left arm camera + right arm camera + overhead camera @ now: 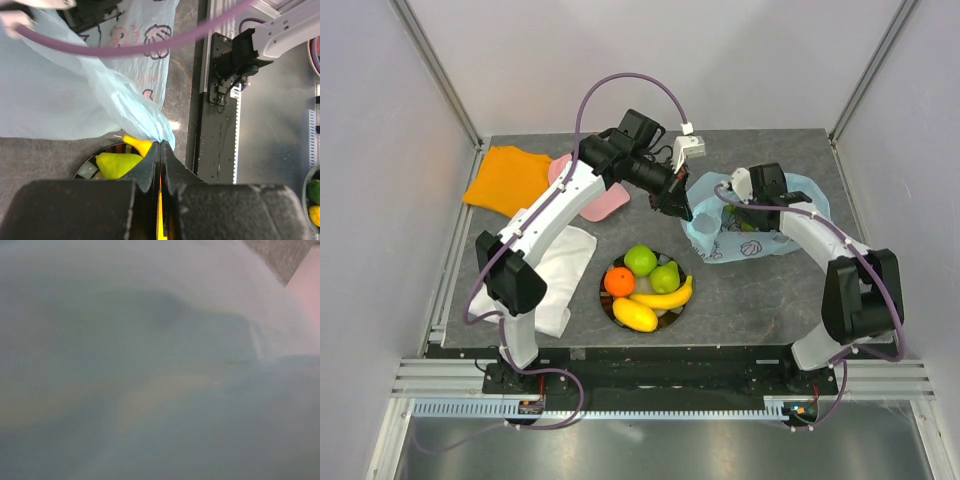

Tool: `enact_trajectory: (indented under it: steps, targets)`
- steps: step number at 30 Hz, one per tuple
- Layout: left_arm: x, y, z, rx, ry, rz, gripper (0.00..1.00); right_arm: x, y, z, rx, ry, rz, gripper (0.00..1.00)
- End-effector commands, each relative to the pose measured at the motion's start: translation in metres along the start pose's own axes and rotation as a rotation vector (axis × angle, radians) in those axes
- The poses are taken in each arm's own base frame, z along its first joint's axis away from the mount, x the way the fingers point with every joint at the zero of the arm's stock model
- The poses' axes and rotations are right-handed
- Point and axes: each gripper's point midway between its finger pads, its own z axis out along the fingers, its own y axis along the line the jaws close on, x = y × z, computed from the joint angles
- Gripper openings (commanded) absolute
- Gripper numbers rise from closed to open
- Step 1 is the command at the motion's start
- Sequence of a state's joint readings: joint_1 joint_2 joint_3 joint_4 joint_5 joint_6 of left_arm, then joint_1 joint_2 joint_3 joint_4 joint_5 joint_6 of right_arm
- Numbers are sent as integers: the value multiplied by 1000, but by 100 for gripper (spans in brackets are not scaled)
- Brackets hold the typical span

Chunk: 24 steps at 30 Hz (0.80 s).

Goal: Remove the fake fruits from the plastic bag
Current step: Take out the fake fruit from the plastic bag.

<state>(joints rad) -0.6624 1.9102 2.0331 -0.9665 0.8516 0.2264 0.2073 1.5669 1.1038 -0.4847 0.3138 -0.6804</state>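
The light-blue plastic bag (790,235) lies right of the plate (672,316). My left gripper (682,210) is shut on the bag's left edge and holds it up. In the left wrist view its jaws (161,145) pinch a gathered corner of the bag (75,100). My right gripper (745,208) reaches into the bag's mouth, its fingers hidden. The right wrist view shows mostly blurred bag film (160,360). On the plate lie a green apple (640,260), green pear (666,277), orange (619,281), banana (665,297) and yellow mango-like oval (635,314). The grapes are not clearly visible.
A white folded cloth (565,265) lies left of the plate under the left arm. An orange cloth (510,178) and a pink object (595,200) lie at the back left. The left wrist view shows the pear (117,164) and the banana's tip (137,145) below the jaws.
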Motion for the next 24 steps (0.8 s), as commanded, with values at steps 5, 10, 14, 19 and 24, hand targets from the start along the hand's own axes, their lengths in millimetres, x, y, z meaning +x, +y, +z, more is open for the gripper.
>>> enact_trajectory:
  steps: [5,10,14,19,24]
  targets:
    - [-16,-24,-6,102,-59,19,2,4,-25,51,82,71,196,76]
    - [-10,-25,0,152,-48,-6,2,2,-35,77,57,77,364,77]
    - [-6,-26,4,177,-41,-30,1,-2,-40,93,26,62,454,80]
    - [-2,-24,8,184,-32,-48,2,-16,-31,121,-69,14,522,86]
    - [3,-19,11,176,-21,-61,2,-38,-30,147,-121,-58,573,77]
